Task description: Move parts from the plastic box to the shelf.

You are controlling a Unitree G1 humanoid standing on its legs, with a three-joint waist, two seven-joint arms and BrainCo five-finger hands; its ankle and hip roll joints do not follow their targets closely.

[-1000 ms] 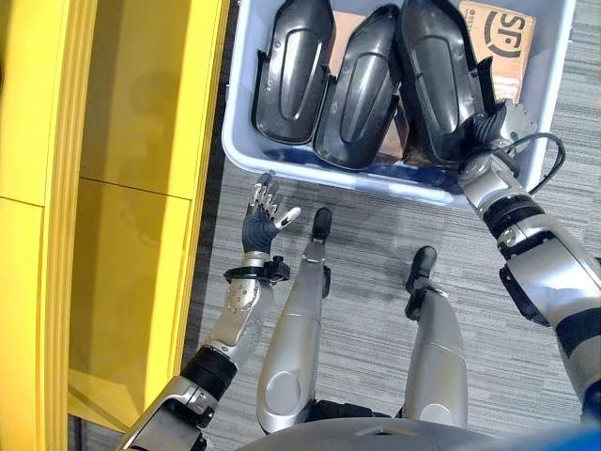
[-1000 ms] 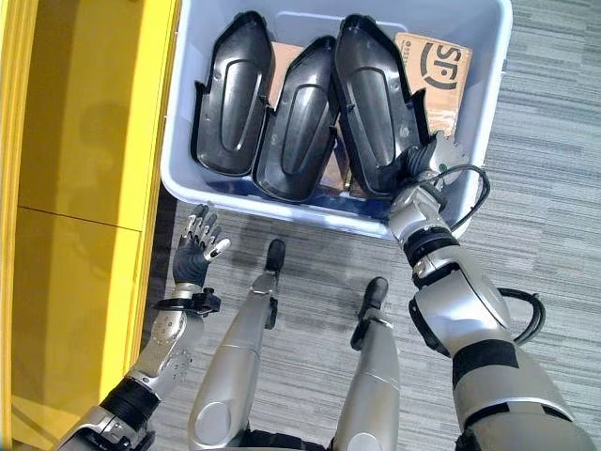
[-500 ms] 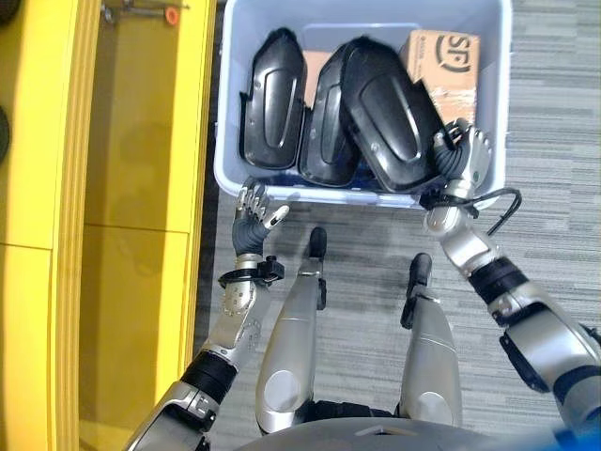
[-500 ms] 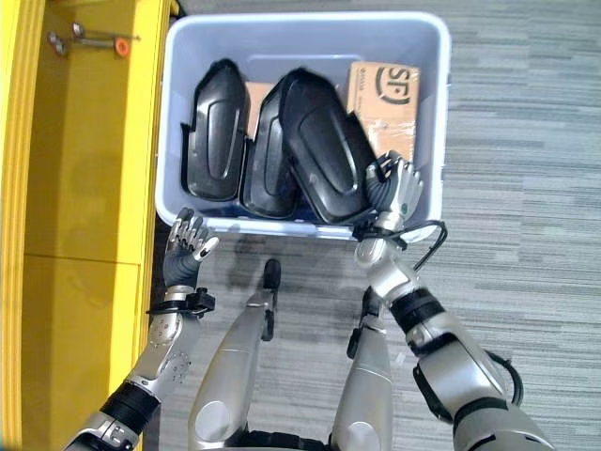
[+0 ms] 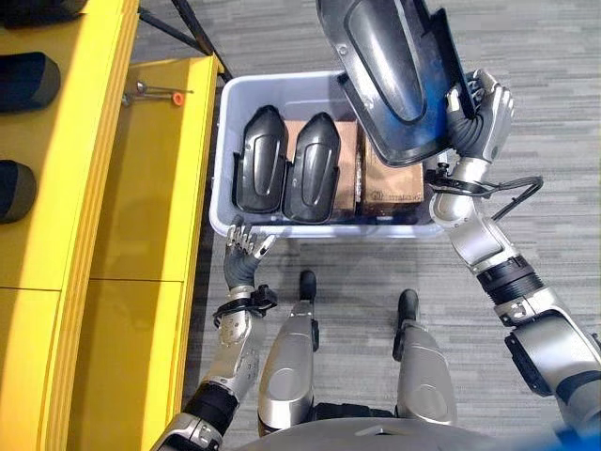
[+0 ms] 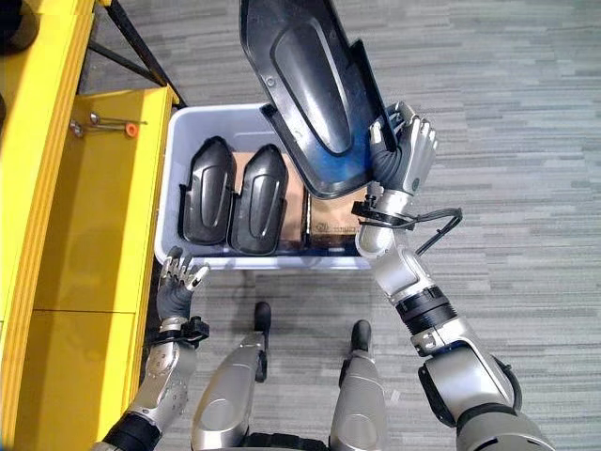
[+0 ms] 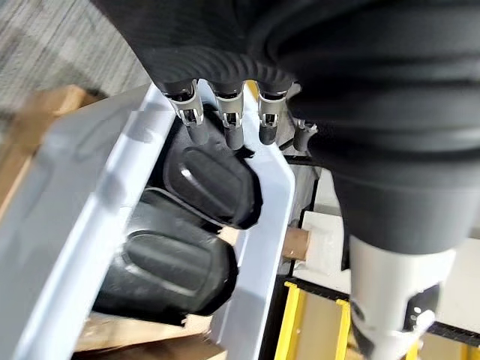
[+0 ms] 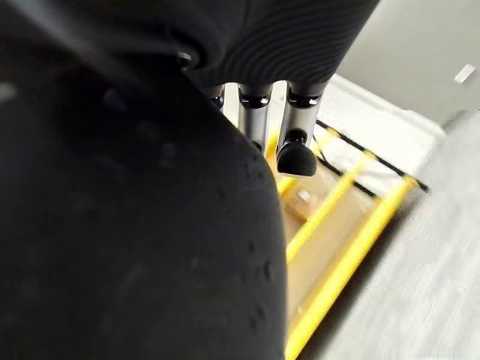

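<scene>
A large black part [image 5: 390, 80] is gripped in the curled right hand [image 5: 481, 117] and held above the plastic box [image 5: 223, 178], tilted. Two black parts [image 5: 285, 169] are left in the box. The left hand [image 5: 240, 256] is held open, empty, beside the box's near rim. Yellow shelf [image 5: 141, 216] alongside.

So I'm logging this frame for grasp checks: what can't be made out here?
- Right hand: how it grips the lifted black part is hidden; that part blocks the right wrist view.
- The lifted part's far end is cut off by both eye views' top edge.
- Cardboard in the plastic box: partly hidden behind the lifted part.
- Shelf: dark items cut off at the left edge.
</scene>
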